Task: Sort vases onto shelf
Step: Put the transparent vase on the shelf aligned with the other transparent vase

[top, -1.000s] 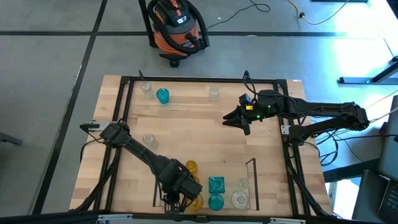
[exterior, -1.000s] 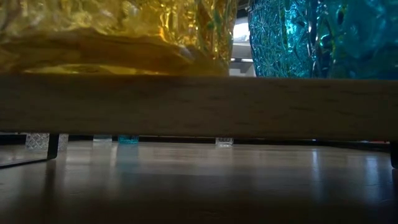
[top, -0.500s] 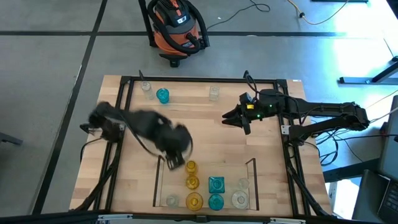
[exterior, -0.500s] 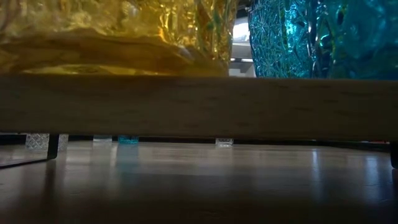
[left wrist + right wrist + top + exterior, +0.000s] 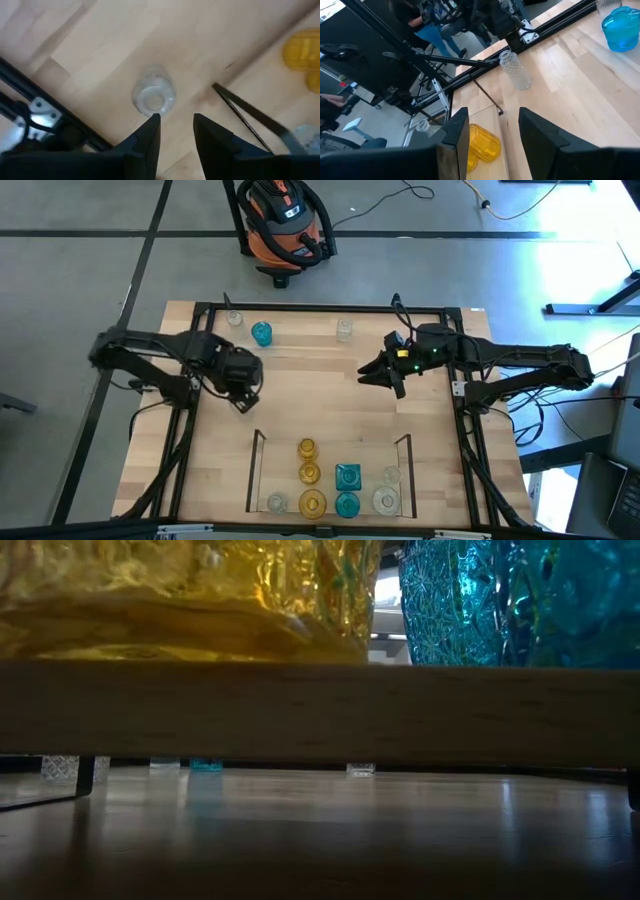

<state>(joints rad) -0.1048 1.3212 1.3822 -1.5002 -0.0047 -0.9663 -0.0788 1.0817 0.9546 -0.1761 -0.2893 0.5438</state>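
Over the table's left-middle, our left gripper [image 5: 241, 402] hangs with its fingers [image 5: 145, 142] parted and empty; a clear vase [image 5: 153, 95] stands on the bare wood just beyond the fingertips, in line with the gap and outside the shelf [image 5: 256, 470]. We see eight vases already inside the rail. Our right gripper [image 5: 378, 375] waits mid-table on the right, fingers spread, holding nothing.

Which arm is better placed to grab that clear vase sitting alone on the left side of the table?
Left. The left gripper hangs right over the clear vase, fingers open and the vase just ahead of them in its wrist view. The right gripper waits far across the table.
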